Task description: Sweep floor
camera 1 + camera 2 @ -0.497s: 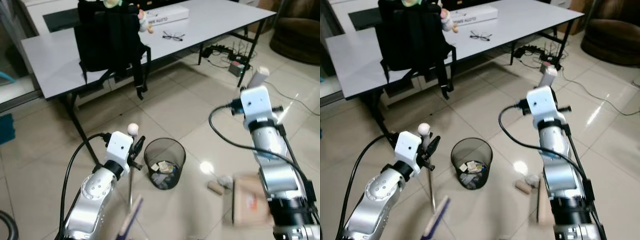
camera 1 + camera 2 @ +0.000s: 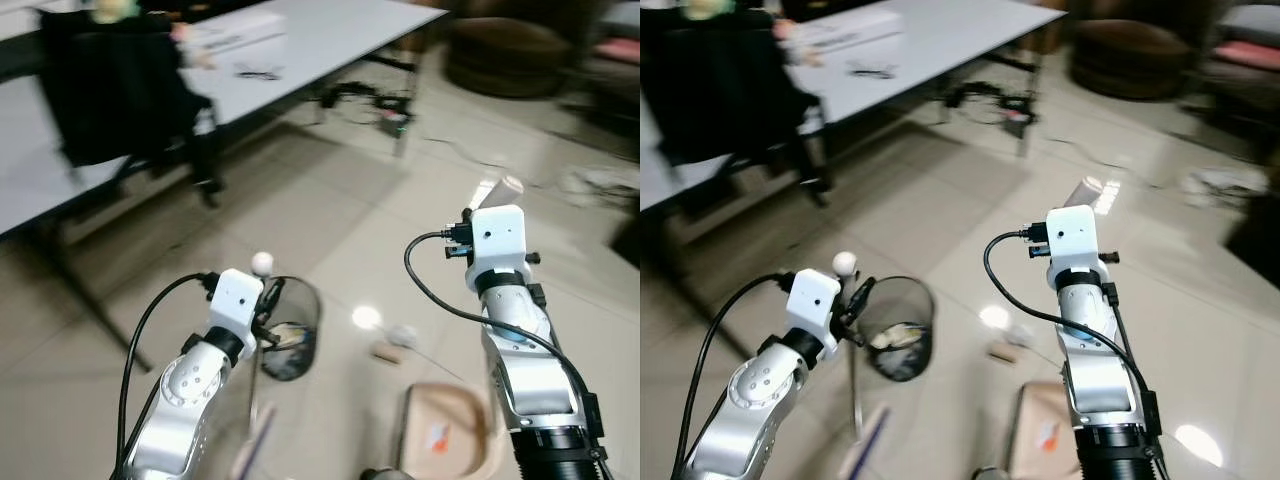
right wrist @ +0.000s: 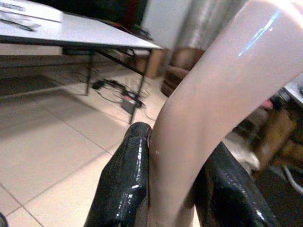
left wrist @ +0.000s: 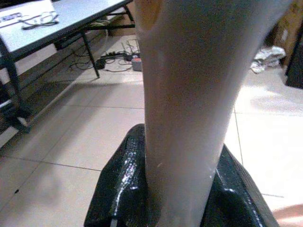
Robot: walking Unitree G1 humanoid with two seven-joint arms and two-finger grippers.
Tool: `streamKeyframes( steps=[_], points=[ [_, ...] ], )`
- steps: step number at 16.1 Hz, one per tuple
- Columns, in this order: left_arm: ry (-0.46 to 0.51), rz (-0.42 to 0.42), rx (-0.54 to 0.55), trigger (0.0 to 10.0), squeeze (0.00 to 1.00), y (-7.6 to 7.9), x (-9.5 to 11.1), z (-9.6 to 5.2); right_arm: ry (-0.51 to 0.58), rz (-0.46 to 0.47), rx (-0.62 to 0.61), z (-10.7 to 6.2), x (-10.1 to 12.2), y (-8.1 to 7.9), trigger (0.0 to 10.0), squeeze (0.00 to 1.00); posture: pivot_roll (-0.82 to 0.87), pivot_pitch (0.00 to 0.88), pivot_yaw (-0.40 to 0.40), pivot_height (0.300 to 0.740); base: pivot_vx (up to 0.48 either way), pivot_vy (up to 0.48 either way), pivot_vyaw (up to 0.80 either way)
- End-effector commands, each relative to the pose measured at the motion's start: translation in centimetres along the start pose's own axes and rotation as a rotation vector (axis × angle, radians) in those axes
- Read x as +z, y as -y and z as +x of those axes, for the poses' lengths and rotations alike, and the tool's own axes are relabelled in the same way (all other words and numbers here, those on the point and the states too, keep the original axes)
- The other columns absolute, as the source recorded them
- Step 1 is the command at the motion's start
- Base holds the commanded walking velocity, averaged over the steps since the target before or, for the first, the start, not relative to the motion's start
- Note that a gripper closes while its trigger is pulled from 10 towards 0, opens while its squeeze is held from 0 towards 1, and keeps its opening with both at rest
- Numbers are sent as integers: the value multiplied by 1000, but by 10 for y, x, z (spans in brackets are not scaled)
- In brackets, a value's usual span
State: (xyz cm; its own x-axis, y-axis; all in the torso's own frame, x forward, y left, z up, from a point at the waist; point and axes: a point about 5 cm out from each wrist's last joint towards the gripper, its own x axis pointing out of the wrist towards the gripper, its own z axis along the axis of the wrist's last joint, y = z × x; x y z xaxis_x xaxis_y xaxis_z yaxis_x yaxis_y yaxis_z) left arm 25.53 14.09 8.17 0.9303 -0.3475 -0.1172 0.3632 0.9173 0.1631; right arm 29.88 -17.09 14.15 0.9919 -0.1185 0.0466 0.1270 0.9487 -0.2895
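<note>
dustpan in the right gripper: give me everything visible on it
The dustpan is pale beige, glossy plastic by the look. Its open tray sits low over the tiled floor in front of the robot; contact with the floor can't be confirmed. A small orange mark shows inside the tray. A long curved handle of the same colour rises from it, and the right gripper is shut on that handle, a black finger on each side. Small scraps lie on the floor just beyond the tray.

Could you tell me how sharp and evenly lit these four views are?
Left and right eye views: motion-blurred, worst at the table and backpack, with ceiling-light glare on the floor tiles. Left wrist view: the pale broom handle looms soft-focused. Right wrist view: a highlight streaks the dustpan handle.
</note>
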Motion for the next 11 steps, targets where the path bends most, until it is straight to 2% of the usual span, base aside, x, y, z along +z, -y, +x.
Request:
streamKeyframes(
  steps=[1, 11],
  points=[
    [26, 38, 39, 10000, 0, -7, 5, -2, 13, 27, -18, -2, 3, 2, 10000, 0, -108, 0, 25, 740, 0, 0, -800],
    [67, 25, 24, 10000, 0, -3, 11, 0, -42, 76, -71, -11, -7, 8, 10000, 0, -118, 0, 33, 740, 0, 0, -800]
  ],
)
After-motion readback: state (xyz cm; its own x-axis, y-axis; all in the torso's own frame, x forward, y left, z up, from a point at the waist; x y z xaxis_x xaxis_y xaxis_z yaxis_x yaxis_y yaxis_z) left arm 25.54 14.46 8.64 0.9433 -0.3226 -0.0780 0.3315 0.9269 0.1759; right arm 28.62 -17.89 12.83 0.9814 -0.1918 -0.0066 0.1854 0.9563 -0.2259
